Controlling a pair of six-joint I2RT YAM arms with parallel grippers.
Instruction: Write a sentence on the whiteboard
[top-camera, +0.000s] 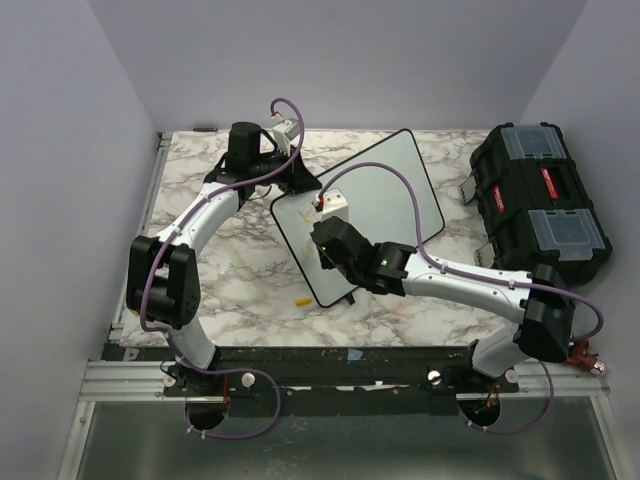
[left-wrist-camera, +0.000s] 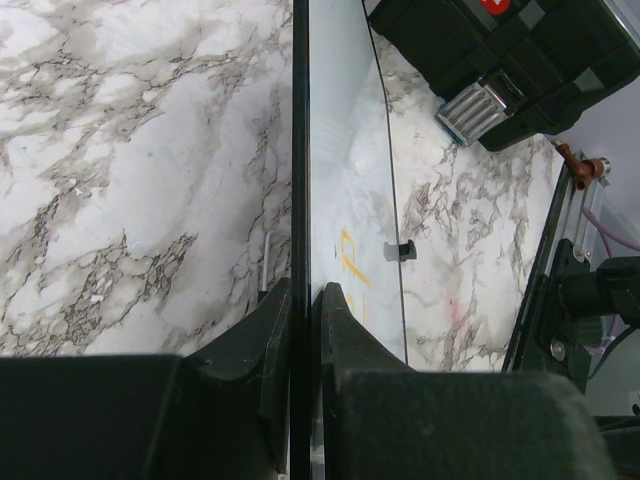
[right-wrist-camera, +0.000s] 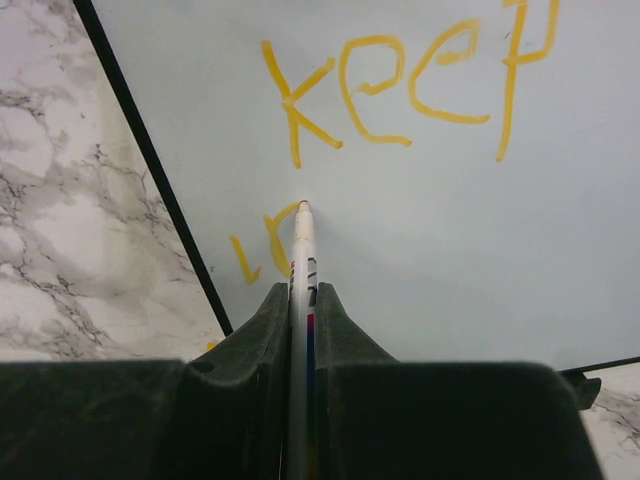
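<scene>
Right wrist view has the action: the right gripper (right-wrist-camera: 300, 292) is clamped narrow on a white marker (right-wrist-camera: 302, 245), its tip touching the whiteboard (right-wrist-camera: 450, 250) just under the yellow sentence (right-wrist-camera: 400, 90); "keep" reads clearly, with a couple of strokes beneath it. Over on the whiteboard's far-left edge, the left gripper (left-wrist-camera: 306, 300) pinches the black rim; the whiteboard sits mid-surface (top-camera: 240, 280), and a black toolbox (top-camera: 535, 200) stands near its right corner.

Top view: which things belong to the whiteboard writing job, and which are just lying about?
Job: whiteboard, clamped at its edge by left gripper; yellow sentence, starting "keep"; marker in right gripper.
Lying about: black toolbox; small yellow piece on the marble table.
</scene>
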